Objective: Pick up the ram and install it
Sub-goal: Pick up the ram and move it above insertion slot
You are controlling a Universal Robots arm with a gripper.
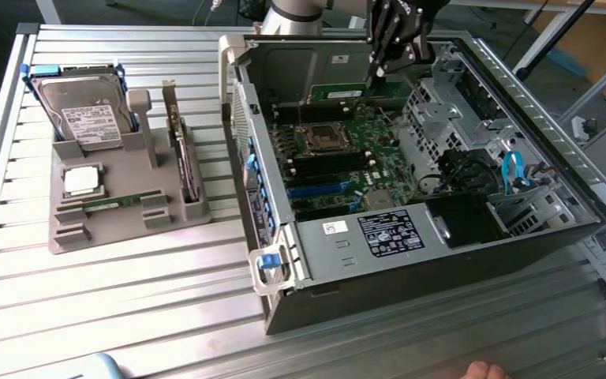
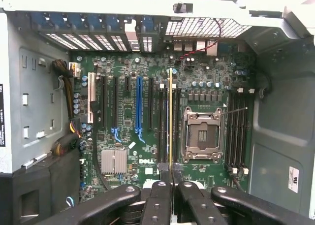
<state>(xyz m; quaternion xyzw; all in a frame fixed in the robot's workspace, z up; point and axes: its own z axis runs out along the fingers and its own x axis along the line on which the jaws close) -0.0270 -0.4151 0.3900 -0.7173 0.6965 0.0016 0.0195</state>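
Fingers (image 2: 183, 190): clamped on the ram (image 2: 171, 116). In the wrist view you see it edge-on, running along the black memory slots (image 2: 162, 121), just beside the open processor socket (image 2: 202, 136); it is held above the slots, not touching them. Exterior view: fingers hang over the far end of the open computer case (image 1: 387, 292) on the slatted surface (image 1: 124, 300). Beside it you have a grey parts holder (image 1: 124, 209) carrying a hard drive (image 1: 84, 110).
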